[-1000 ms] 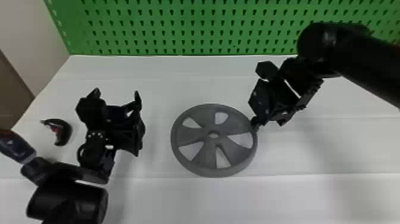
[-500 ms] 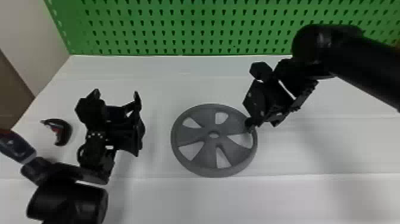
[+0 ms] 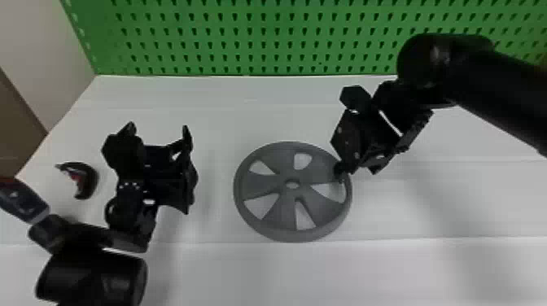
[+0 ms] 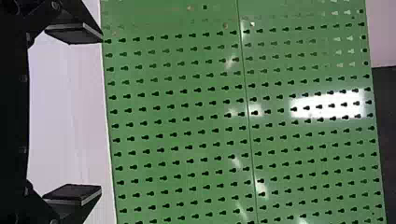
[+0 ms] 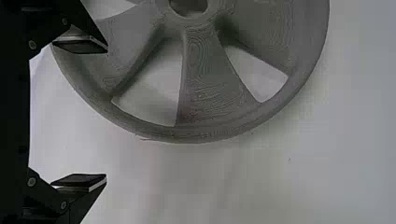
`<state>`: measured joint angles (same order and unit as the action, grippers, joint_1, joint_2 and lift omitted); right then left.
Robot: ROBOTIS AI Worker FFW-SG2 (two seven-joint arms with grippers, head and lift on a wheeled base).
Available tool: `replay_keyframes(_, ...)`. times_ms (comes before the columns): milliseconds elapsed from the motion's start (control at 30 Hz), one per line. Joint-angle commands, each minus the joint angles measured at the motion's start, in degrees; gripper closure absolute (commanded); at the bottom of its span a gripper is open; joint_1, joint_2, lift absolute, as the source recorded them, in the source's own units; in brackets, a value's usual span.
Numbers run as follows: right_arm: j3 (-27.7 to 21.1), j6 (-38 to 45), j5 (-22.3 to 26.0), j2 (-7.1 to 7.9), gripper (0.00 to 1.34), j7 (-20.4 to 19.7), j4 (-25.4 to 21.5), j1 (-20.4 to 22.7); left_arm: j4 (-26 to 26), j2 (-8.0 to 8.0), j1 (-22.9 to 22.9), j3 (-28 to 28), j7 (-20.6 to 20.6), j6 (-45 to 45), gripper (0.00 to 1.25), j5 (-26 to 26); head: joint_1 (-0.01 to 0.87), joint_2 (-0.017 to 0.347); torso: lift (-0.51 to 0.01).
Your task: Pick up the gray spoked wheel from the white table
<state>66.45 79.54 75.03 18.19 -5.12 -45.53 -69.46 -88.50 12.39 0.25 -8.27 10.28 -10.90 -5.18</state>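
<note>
Right wrist view: right gripper (image 5: 107, 113), fingers parted, straddles gray spoked wheel (image 5: 210, 84) at its rim, presumably for pinching; left gripper (image 3: 158, 128), likewise unclosed, hangs apart.

Ahead of me I see a green pegboard (image 3: 252, 23) with rows of keyhole-shaped holes; my left wrist view shows a thin seam across it and bright patches of glare. Off to my left lies a small curved black object (image 3: 92, 180) with red on its inner side. Farther left I see a pale wall (image 3: 44, 49) beside a brown surface (image 3: 14, 134).
</note>
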Motion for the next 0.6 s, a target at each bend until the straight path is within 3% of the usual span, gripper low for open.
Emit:
replay_keyframes(0,-4.4,2.11,-2.79,-1.75,0.3,-0.07,3.17,0.64,0.0,0.0,0.1,0.1,0.09,0.0,0.15,-0.18,0.806,0.044,-0.098)
replay_keyframes(133,-12.13,4.05,-8.94,-3.42,0.3,-0.16,5.54,2.4,0.0,0.0,0.01,-0.08,0.7,0.0,0.15,-0.18,0.806,0.044,-0.098)
replay_keyframes(367,-30.77,6.95,-25.73,-6.59,0.3,-0.16,5.63,6.7,0.0,0.0,0.1,-0.08,1.06,0.0,0.15,-0.18,0.806,0.044,-0.098)
replay_keyframes(567,-37.97,7.65,-31.79,-8.35,0.3,-0.16,5.89,8.28,0.0,0.0,-0.17,-0.34,1.32,0.0,0.15,-0.18,0.806,0.044,-0.098)
